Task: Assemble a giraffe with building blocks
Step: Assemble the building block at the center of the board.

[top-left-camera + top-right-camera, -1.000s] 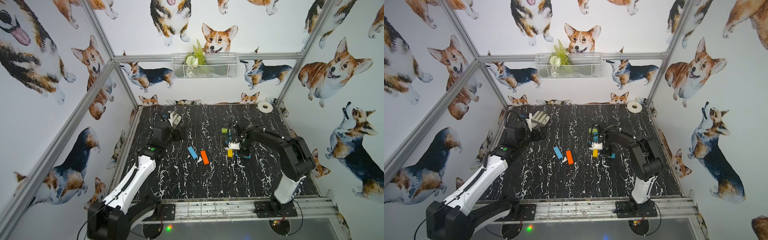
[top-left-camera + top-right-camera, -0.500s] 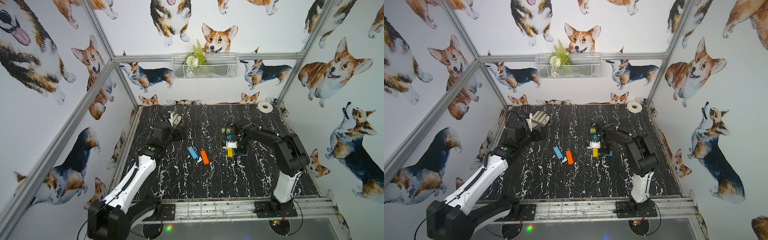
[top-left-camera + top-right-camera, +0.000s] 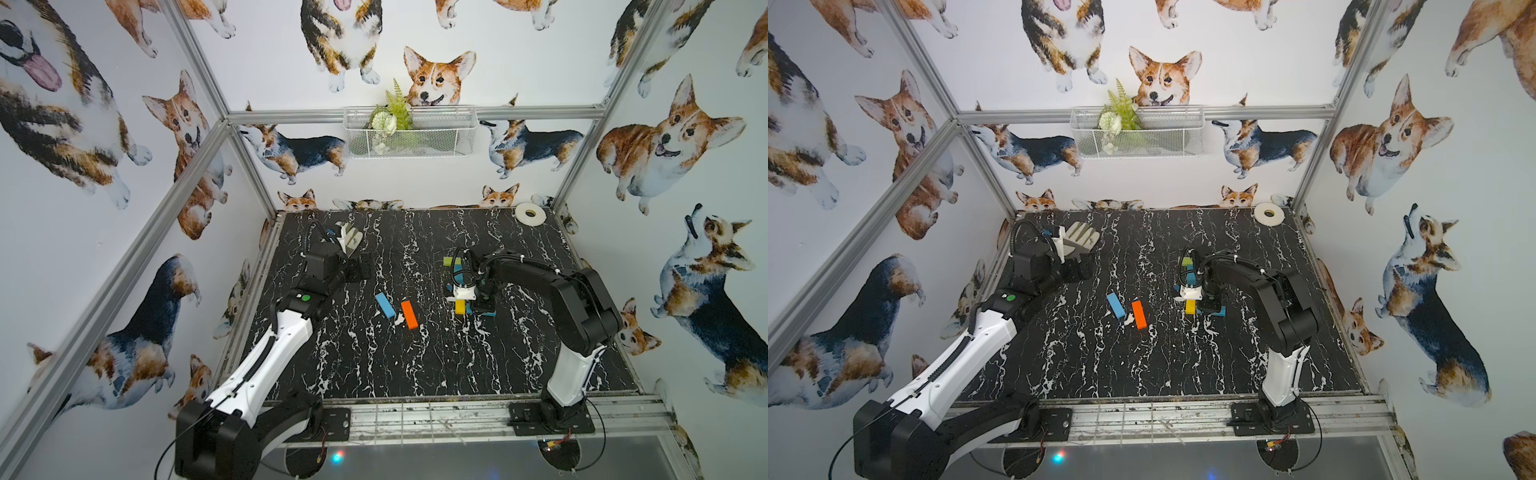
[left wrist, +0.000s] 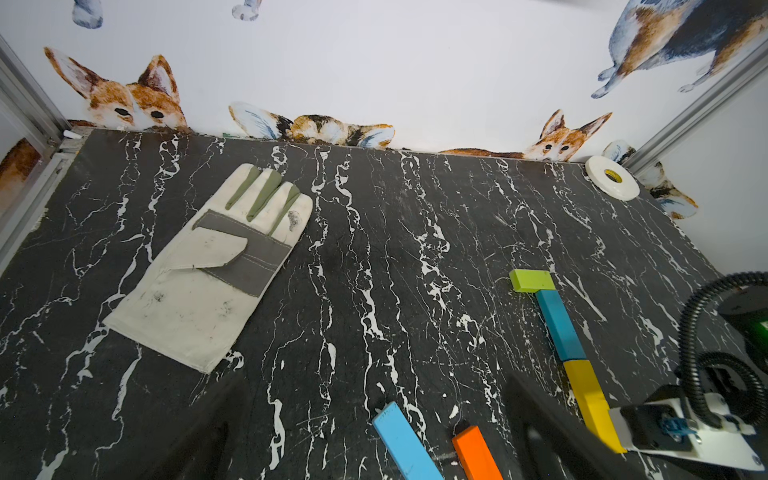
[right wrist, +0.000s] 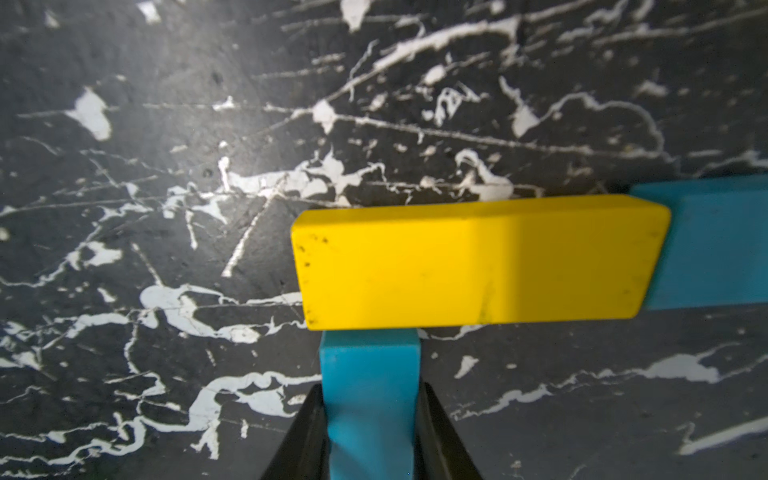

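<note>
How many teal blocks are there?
2. One teal rectangular bar lies between the lime green block and the yellow bar. The second teal bar is pinched in the right gripper, its end at the yellow bar's side. None looks hidden.

Teal block (image 5: 370,374) between jaws, against yellow block (image 5: 478,266)

Loose blocks (image 3: 385,304) lie left of the joined row (image 4: 559,324) (glove (image 4: 208,266) behind).

My black marbled table (image 3: 415,365) carries a yellow bar (image 4: 590,399). A teal bar (image 4: 559,326) touches its far end, with a green bar (image 4: 532,280) beyond. A second teal bar (image 5: 370,374) butts against its side. The orange bar (image 3: 409,314) and light-blue bar (image 3: 385,304) lie apart from it, toward my left. The glove (image 4: 208,270) and tape roll (image 4: 611,183) lie well apart.
</note>
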Motion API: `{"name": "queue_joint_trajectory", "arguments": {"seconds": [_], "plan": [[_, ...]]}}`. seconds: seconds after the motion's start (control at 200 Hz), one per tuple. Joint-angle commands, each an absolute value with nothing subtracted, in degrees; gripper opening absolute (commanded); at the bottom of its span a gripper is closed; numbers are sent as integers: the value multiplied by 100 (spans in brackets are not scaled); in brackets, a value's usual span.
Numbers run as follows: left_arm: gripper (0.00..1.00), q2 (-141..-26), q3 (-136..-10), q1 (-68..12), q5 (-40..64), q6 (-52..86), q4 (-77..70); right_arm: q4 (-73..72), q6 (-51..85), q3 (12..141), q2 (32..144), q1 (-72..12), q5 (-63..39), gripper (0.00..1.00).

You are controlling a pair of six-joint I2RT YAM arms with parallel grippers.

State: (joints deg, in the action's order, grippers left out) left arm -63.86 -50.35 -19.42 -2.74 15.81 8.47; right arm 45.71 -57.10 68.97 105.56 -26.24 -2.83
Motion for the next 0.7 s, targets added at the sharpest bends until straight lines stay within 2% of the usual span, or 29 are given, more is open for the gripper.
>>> {"name": "queue_joint_trajectory", "arguments": {"seconds": [0.0, 0.315, 0.691], "plan": [[100, -6390, -5080, -1942, -257, 1613, 721, 4593, -5794, 6881, 10525, -2621, -424, 4], [100, -6399, -5080, -1942, -266, 1605, 719, 4573, -5766, 6950, 10626, -2623, -431, 14], [100, -6407, -5089, -1941, -277, 1600, 712, 4532, -5769, 6961, 10650, -2628, -405, 19]]}}
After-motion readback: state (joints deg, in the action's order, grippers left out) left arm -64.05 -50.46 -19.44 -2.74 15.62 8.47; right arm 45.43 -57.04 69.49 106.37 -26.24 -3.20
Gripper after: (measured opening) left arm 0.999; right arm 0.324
